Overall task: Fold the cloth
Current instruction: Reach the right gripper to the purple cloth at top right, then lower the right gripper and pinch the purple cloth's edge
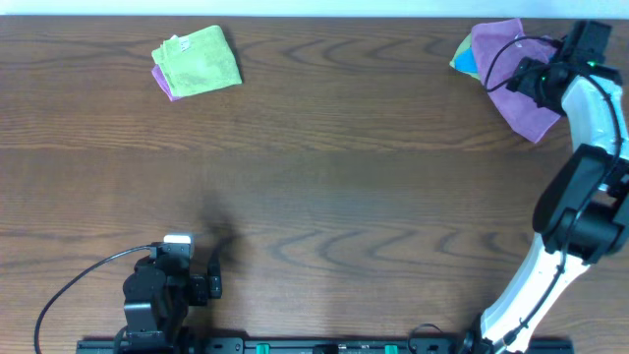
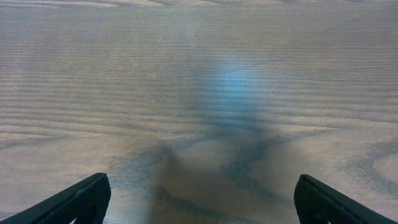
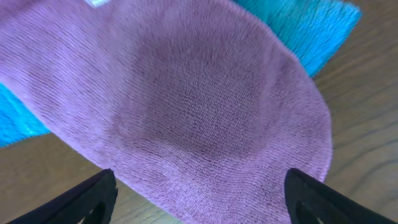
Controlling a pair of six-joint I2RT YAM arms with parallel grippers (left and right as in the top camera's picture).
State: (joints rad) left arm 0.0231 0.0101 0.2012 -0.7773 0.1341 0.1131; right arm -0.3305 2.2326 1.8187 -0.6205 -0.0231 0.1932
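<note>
- Right gripper [image 3: 199, 190] hovers, jaws spread wide, over the cloth [image 3: 205, 106], poised for a pinch.
- Cloth lies far right, draped over a blue cloth [image 3: 311, 28].
- Left gripper [image 2: 199, 199] idles, jaws apart, above the tabletop [image 2: 186, 62].

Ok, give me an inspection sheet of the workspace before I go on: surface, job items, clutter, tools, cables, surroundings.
Surface: wood-grain table, no spills seen.
Job's things: lilac cloth, rumpled and not folded, at the far right, lying partly on another cloth.
Clutter: blue cloth under the lilac one; folded lime-green cloth at the far left.
Tools: left tool open above bare wood; right tool open over the lilac cloth, not gripping it.
Cables: black cable loops at the near left; second cable arcs over the lilac cloth.
Surroundings: black rail along the near edge; otherwise nothing seen.
</note>
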